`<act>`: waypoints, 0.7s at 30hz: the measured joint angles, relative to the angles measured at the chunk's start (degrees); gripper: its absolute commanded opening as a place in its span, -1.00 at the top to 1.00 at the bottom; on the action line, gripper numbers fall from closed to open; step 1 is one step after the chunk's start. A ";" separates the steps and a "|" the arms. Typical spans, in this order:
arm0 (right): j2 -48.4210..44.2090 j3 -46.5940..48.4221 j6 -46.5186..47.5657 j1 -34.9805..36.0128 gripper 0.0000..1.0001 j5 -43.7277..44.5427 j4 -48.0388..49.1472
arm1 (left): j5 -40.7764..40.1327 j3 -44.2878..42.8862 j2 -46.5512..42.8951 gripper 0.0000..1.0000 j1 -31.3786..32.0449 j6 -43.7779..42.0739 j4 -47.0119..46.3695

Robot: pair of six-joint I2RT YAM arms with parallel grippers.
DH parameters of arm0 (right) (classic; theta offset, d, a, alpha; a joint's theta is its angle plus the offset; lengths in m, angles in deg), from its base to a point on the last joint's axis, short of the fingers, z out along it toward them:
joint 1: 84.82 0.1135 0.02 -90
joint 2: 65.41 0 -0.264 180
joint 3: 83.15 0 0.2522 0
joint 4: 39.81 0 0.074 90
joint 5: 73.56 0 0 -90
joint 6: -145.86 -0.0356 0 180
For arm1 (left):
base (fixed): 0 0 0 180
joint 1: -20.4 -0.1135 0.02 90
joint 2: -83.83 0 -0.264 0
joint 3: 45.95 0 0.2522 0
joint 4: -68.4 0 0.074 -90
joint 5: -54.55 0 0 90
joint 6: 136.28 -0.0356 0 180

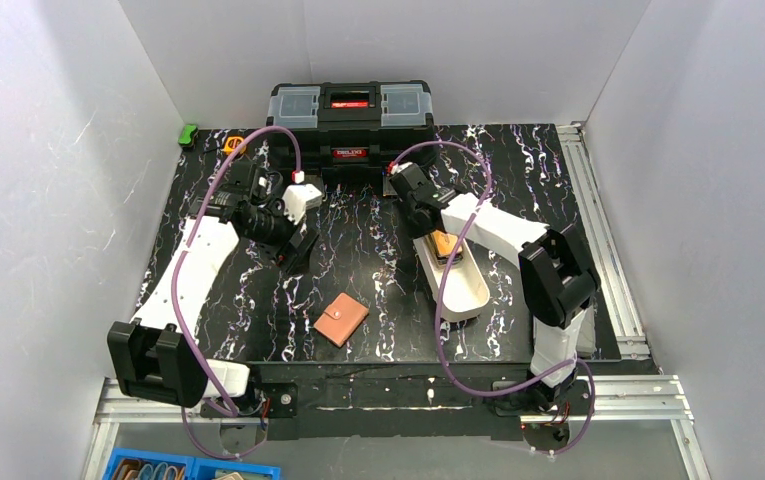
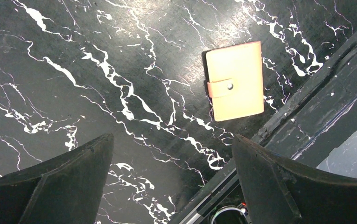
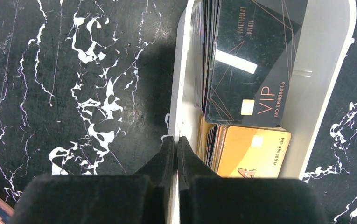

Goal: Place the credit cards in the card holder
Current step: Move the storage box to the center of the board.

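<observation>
The card holder, a closed tan-pink wallet with a snap tab, lies flat on the marble table near the front; it also shows in the left wrist view. The credit cards stand stacked in a long white tray: a dark VIP card and a yellow-orange card face out. My right gripper is shut on the tray's left wall, one finger inside beside the cards. My left gripper is open and empty, held above the table behind and to the left of the wallet.
A black toolbox stands at the back centre. A green object and an orange one lie at the back left corner. A blue bin sits below the table's front edge. Metal rails run along the front and right edges.
</observation>
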 measured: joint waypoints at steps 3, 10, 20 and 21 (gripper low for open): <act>0.33 0.61 1.86 -0.04 0.97 -1.16 -0.57 | -0.11 0.00 0.00 -0.97 -0.44 0.00 0.00; -1.44 -3.06 10.27 0.35 0.97 -7.63 5.95 | -0.26 0.00 0.00 -0.97 -1.66 -0.24 -0.63; -1.77 -4.13 23.54 6.47 0.97 -14.84 8.61 | -0.24 0.00 0.00 -0.97 -4.28 -0.70 -1.27; -1.68 -4.13 24.52 6.78 0.97 -14.91 8.87 | -0.24 0.02 0.00 -0.97 -4.61 -0.83 -1.27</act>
